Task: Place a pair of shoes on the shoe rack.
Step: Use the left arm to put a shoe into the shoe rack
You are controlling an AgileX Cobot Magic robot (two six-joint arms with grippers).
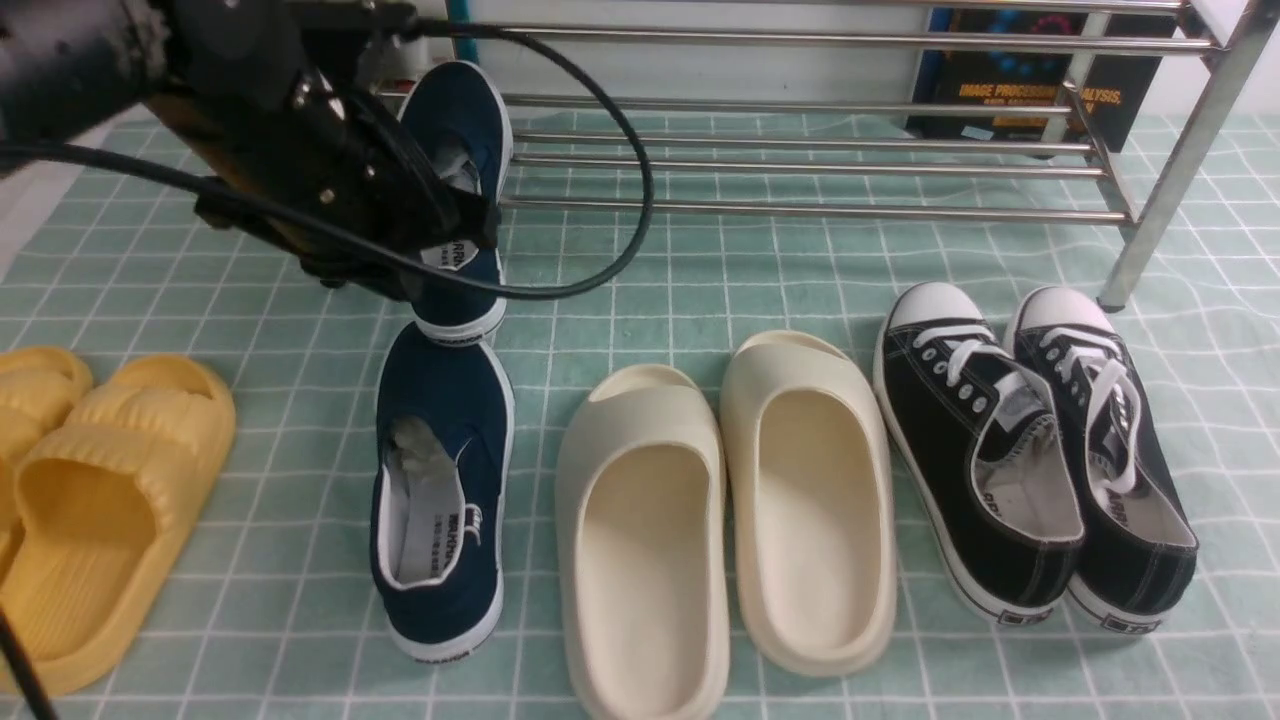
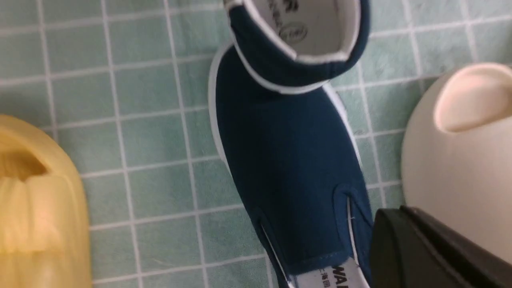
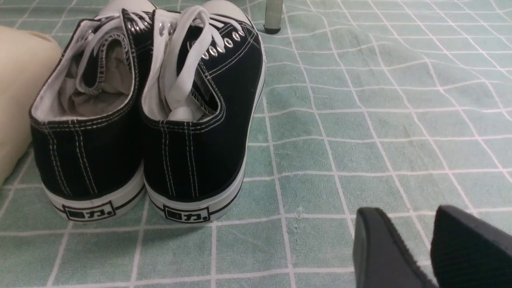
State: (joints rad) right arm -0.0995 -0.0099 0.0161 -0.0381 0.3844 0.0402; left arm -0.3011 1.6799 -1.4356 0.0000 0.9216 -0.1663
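Note:
One navy slip-on shoe [image 1: 462, 120] lies with its toe over the lower bars of the silver shoe rack [image 1: 800, 210]. Its heel [image 2: 280, 68] sticks out toward me, over the toe of the second navy shoe [image 1: 445, 400], which lies flat on the mat. My left gripper [image 1: 470, 225] hangs raised above the second shoe [image 2: 288, 160], beside its opening. Its dark fingers [image 2: 404, 248] show as one mass with no gap and touch neither shoe. My right gripper [image 3: 408, 218] is low over the mat behind the black sneakers, jaws a little apart and empty.
Two cream slides [image 1: 640, 540] lie right of the second navy shoe. A pair of black lace-up sneakers [image 1: 980, 460] lies further right, near the rack's leg [image 3: 273, 16]. Yellow slides [image 1: 100, 500] lie at the left. A dark box [image 1: 1040, 90] stands behind the rack.

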